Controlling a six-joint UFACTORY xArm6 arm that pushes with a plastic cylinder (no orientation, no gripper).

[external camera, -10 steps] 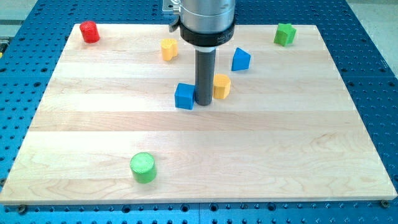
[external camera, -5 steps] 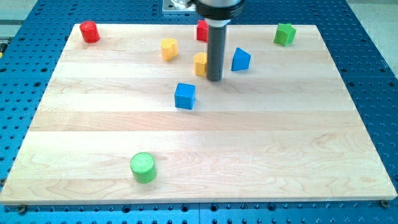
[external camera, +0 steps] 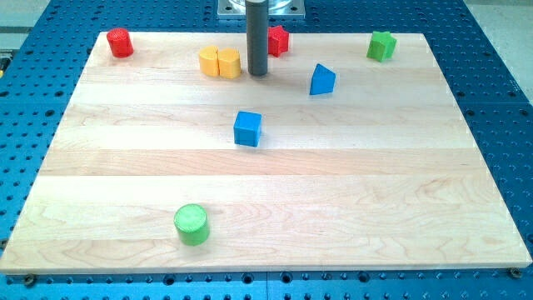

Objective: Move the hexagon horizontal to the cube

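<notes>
My tip is only a bare rod, so nothing is grasped. Just to its left the two touching yellow blocks are found; which is the hexagon cannot be told. The blue cube lies below, well apart.

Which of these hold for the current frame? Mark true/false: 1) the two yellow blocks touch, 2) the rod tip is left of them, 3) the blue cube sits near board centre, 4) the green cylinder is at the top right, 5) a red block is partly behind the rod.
1) True: the two yellow blocks sit side by side, touching.
2) False: my tip is just to the view's right of them.
3) True: the blue cube lies near the middle of the wooden board.
4) False: the green cylinder is at the view's bottom left; the top right holds a green angular block.
5) True: a red block shows partly behind the rod.
</notes>
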